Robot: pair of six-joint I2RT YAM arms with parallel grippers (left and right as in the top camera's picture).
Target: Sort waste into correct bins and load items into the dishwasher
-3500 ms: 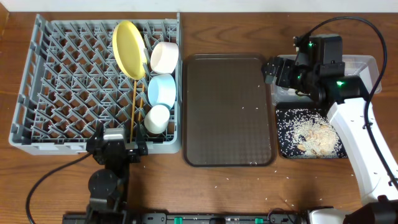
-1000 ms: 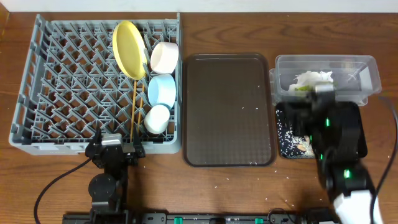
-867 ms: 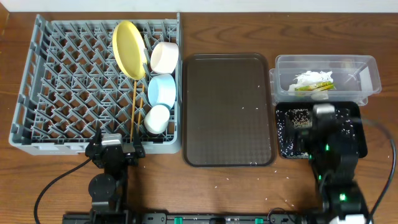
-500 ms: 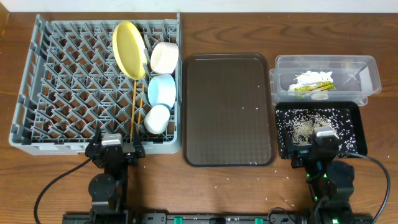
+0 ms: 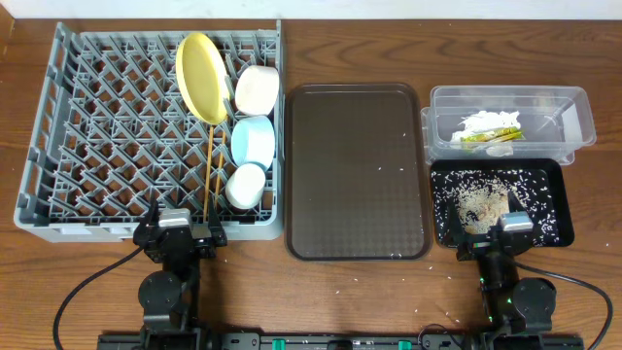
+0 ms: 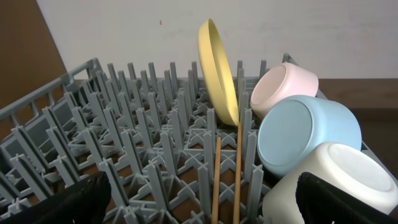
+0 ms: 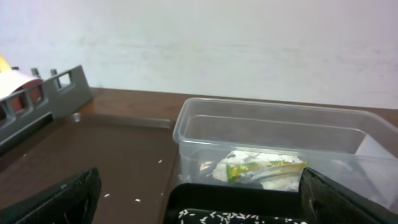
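Jaws spread wide on my left gripper [image 5: 181, 236] and right gripper [image 5: 506, 236], both empty; snack wrapper [image 7: 262, 169] print unreadable; yellow plate [image 5: 200, 78] upright in grey rack [image 5: 97, 126]

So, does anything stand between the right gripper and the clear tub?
Only the black tray with rice lies flat between the right gripper and the clear tub. It is low: the right wrist view sees the tub over it. Nothing taller shows.
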